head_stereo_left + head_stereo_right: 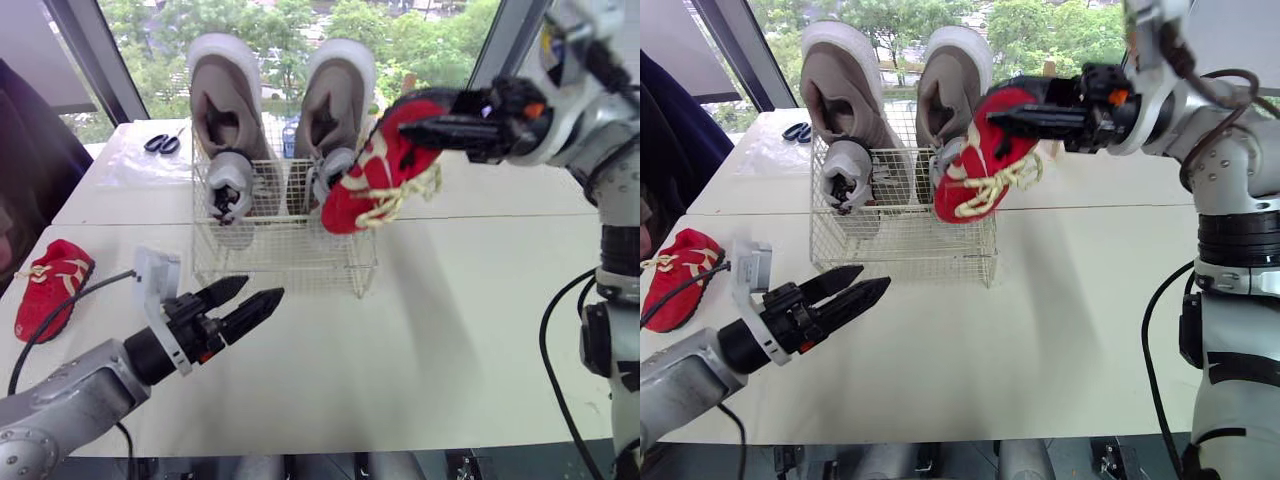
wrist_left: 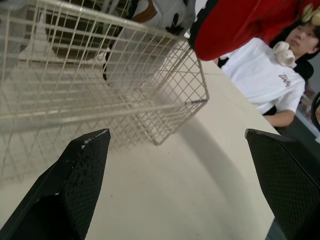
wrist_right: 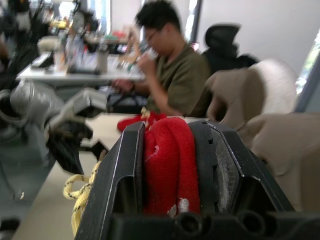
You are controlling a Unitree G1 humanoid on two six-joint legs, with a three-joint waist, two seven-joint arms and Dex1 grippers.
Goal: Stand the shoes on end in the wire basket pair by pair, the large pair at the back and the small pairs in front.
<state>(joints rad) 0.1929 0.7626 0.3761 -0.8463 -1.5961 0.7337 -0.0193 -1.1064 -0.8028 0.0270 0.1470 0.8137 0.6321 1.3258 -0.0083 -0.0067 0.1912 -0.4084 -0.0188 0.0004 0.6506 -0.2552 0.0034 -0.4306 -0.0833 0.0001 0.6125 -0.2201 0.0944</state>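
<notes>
Hanging toe-down from the right gripper (image 1: 415,125), whose black fingers are clamped on its heel collar, a red shoe (image 1: 375,175) hovers over the 4 o'clock corner of the wire basket (image 1: 285,265), with its cream laces (image 1: 405,200) dangling loose outside the rim

The large beige pair (image 1: 228,95) stands on end at the basket's 12 o'clock side, and the small grey pair (image 1: 230,190) stands just in front of it. The other red shoe (image 1: 52,285) lies flat on the table (image 1: 450,300) at the basket's 8 o'clock, well apart. The left gripper (image 1: 262,290) hovers empty at 7 o'clock, fingers spread. Scissors (image 1: 163,143) rest at 11 o'clock

The likeliest trouble is the laces catching on the rim wire as the shoe goes down, which could tip it or drag the light basket. The shoe also sits near the corner, so a release here might leave it perched on the rim or let it fall to the table. The grip takes only the collar, and the shoe could swing and knock over the right-hand grey shoe (image 1: 330,170) beside it

That grey shoe is partly covered by the red one, so whether they touch cannot be told. The free floor along the basket's 6 o'clock row is hard to judge through the mesh. The beige shoes' lower ends are hidden behind the grey pair. A seated person (image 3: 175,70) is blurred in the right wrist view
</notes>
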